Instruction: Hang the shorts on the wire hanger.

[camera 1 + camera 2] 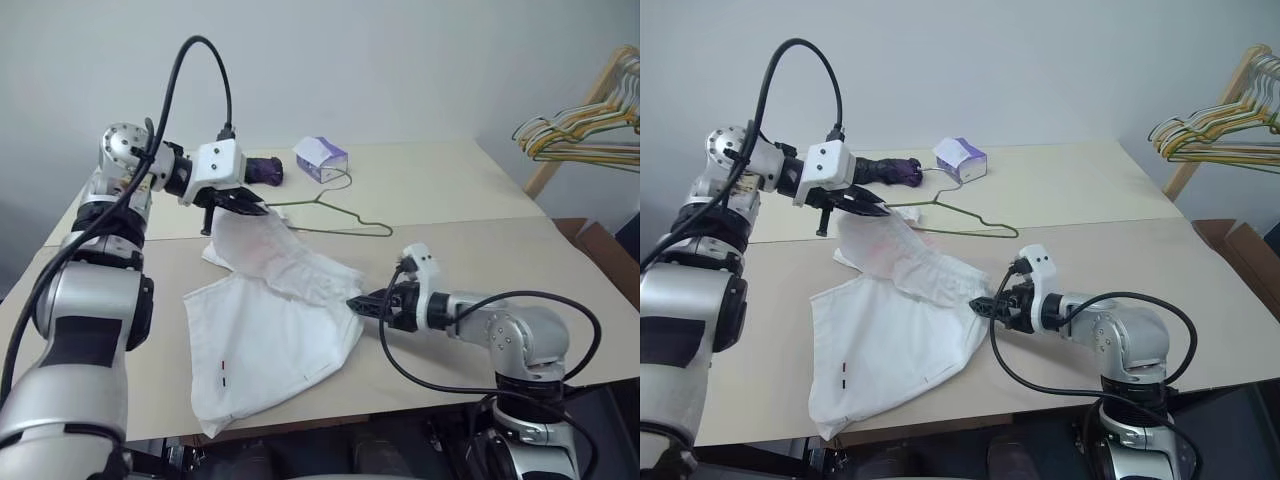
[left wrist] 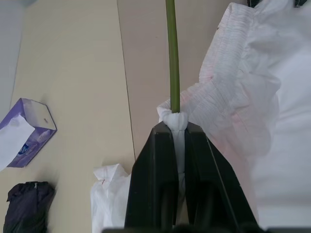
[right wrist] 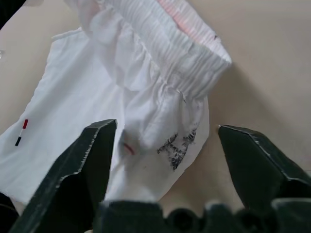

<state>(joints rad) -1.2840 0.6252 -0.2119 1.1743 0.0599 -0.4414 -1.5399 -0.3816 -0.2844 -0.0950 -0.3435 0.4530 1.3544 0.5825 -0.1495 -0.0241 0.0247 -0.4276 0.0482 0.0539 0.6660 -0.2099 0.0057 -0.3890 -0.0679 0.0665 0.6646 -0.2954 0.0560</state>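
The white shorts [image 1: 270,330] lie spread on the table, with their gathered waistband [image 1: 262,240] lifted at the far end. My left gripper [image 1: 255,207] is shut on the thin olive wire hanger [image 2: 171,58], and a pinch of waistband cloth is caught between its fingers [image 2: 155,184] too. The hanger reaches out level over the table. Low at the shorts' right edge, my right gripper [image 1: 355,303] is open. Its jaws stand on either side of the cloth with a dark print [image 3: 177,145], not touching it.
A white-and-purple tissue box [image 1: 322,158] and a dark purple bundle [image 1: 265,168] sit at the back of the beige table [image 1: 470,190]. A bunch of coloured hangers [image 1: 585,130] hangs on a wooden rack at the far right.
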